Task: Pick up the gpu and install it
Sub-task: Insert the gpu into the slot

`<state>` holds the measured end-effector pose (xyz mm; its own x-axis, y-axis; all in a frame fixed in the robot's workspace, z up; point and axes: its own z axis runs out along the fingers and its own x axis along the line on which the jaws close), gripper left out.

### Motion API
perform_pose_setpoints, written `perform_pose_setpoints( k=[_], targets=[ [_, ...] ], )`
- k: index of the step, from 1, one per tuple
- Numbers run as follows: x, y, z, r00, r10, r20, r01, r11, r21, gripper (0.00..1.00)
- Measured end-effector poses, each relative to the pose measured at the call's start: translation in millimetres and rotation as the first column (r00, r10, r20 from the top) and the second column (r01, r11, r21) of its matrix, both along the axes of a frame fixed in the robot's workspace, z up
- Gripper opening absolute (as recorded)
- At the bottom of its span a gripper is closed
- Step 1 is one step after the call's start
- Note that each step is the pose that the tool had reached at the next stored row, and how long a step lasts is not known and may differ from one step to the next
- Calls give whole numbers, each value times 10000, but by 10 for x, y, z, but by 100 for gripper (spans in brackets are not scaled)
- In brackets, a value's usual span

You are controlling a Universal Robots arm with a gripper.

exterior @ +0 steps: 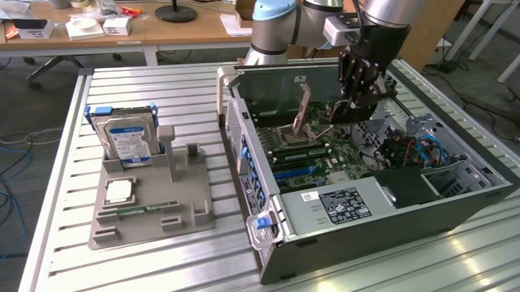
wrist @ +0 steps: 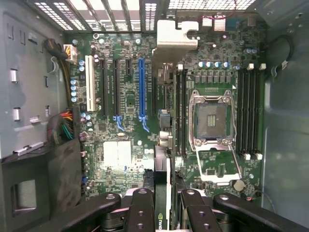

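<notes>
The gpu (wrist: 163,154) is in your hand (wrist: 166,208), whose two fingers (wrist: 142,210) are closed on the flat faces of the card. It hangs inside the open case (exterior: 390,213), above the board (wrist: 120,154) and not seated in it. From the wrist it shows edge-on, a slim dark strip running away to its pale metal bracket (wrist: 176,36) near the vented rear wall. In the exterior view the bracket (exterior: 305,112) stands upright just beside the hand (exterior: 357,106).

Judge it light and stiff, but fragile. It is a thin circuit card with small parts on its faces and a contact edge underneath, so hold the faces evenly and keep off that edge. The sheet-metal bracket looks like the sturdiest part, though smooth and likely slippery.

Below it lies a green, densely populated board with long plastic slots. There is one blue slot (wrist: 141,87) and one white slot (wrist: 88,79), and the others are black. An open metal socket frame (wrist: 211,121) sits beside them.

The case is grey sheet steel, perforated at the back. Well apart, on the ribbed metal counter (exterior: 162,85), a grey moulded stand (exterior: 150,207) holds a blue-labelled drive (exterior: 126,140) upright.
</notes>
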<state>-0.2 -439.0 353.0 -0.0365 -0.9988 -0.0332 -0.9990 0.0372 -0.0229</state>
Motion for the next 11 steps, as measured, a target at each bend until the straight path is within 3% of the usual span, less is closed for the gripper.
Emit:
perform_pose_setpoints(
  k=[7,11],
  targets=[
    [0,-112,0,10000,0,0,0,10000,29,26],
    [0,-113,0,10000,-1,0,1,10000,29,26]
  ],
)
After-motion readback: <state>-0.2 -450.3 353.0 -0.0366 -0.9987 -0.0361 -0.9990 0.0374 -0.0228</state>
